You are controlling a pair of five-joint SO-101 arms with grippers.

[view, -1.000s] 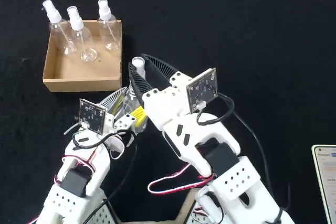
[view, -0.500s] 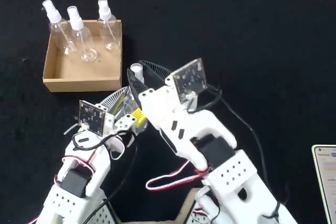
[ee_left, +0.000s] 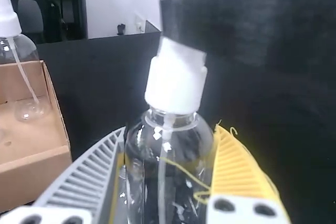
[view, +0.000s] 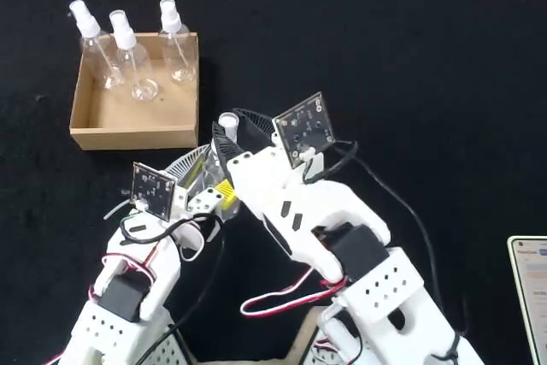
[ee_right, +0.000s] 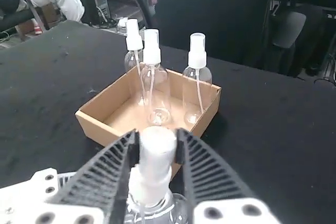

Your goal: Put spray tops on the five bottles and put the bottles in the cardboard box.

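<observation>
Now the left pincer point(ee_left: 168, 169) hugs the bottle point(ee_left: 169, 142) while the right pincer point(ee_right: 156, 139) opens around its spray top point(ee_right: 152, 169), which likely needs twisting tight next.

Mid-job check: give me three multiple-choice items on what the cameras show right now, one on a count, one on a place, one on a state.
1. How many bottles stand in the cardboard box?
A. Two. B. Three. C. Five.

2. Where is the right hand?
A. Inside the box. B. At the spray top of the fourth bottle, outside the box. C. Off to one side, near nothing.

3. The left hand is:
A. open and empty. B. shut on the box wall. C. shut on the fourth bottle's body.

Answers:
1 B: three capped bottles show in the box.
2 B: the black fingers flank the white top in the right wrist view.
3 C: the grey and yellow fingers press the bottle's sides.
</observation>
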